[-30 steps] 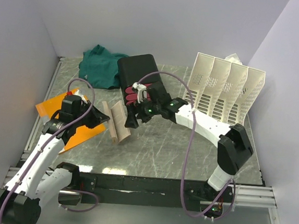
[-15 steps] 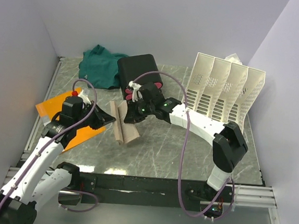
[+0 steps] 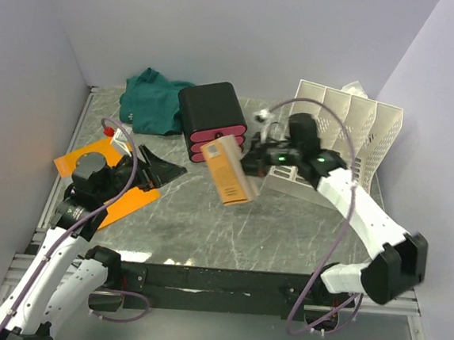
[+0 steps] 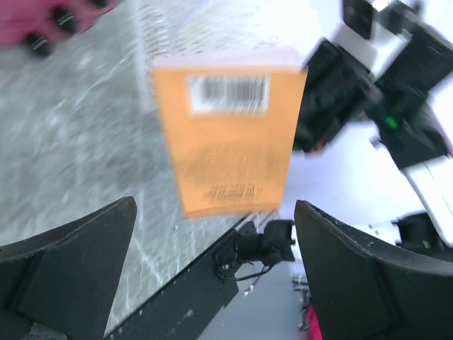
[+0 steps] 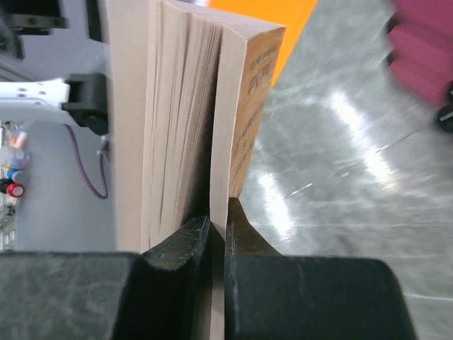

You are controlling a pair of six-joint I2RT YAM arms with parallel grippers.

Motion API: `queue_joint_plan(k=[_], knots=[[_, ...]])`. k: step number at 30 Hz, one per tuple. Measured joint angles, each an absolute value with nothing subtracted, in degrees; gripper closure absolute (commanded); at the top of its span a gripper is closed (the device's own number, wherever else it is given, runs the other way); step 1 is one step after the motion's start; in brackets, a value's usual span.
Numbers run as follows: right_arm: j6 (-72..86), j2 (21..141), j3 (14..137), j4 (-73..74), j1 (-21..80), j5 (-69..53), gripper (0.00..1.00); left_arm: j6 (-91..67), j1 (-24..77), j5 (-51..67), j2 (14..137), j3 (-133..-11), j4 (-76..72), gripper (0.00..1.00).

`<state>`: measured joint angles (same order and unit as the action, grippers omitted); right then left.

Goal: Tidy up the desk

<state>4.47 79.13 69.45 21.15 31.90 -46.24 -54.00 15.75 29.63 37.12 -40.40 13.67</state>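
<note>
An orange paperback book (image 3: pixel 228 171) hangs in the air above the middle of the grey-green marble desk (image 3: pixel 230 226). My right gripper (image 3: pixel 252 158) is shut on it. In the right wrist view the black jaws (image 5: pixel 218 219) pinch the book's (image 5: pixel 184 106) cover and a thin wad of pages, while the rest of the pages fan out to the left. My left gripper (image 3: pixel 167 169) stands open over the left of the desk, apart from the book. The left wrist view shows the book's back (image 4: pixel 226 134) with a barcode beyond my wide-open left gripper (image 4: pixel 216 205).
A black drawer box with pink fronts (image 3: pixel 212 115) stands behind the book. The white slotted file rack (image 3: pixel 341 140) is at the back right, a green cloth (image 3: pixel 153 100) at the back left. An orange folder (image 3: pixel 121 202) lies under the left arm.
The left gripper opened, let go of the book and rose. The right gripper shut on the book and lifted it up and to the right.
</note>
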Motion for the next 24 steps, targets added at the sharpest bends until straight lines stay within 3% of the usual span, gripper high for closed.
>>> queue_joint_plan(k=[4,9,20,23,24], knots=[[2.22,71.61,65.01,18.37,22.61,-58.57,1.0,-52.69,15.75,35.77,36.93,-40.23,5.45,0.0],[10.2,65.6,58.22,6.07,19.7,-74.48,1.0,-52.27,16.56,44.93,40.73,-37.93,-7.09,0.01],[16.27,62.78,56.86,-3.22,19.07,-83.88,1.0,-46.22,32.51,46.63,52.01,-42.96,-13.54,0.0],[17.15,62.43,55.68,-5.06,19.07,-84.12,1.0,-45.8,37.1,45.17,54.02,-44.18,-15.57,0.21],[17.39,62.24,54.89,-5.52,19.09,-84.18,1.0,-45.69,38.13,44.86,54.7,-44.56,-16.38,0.45]])
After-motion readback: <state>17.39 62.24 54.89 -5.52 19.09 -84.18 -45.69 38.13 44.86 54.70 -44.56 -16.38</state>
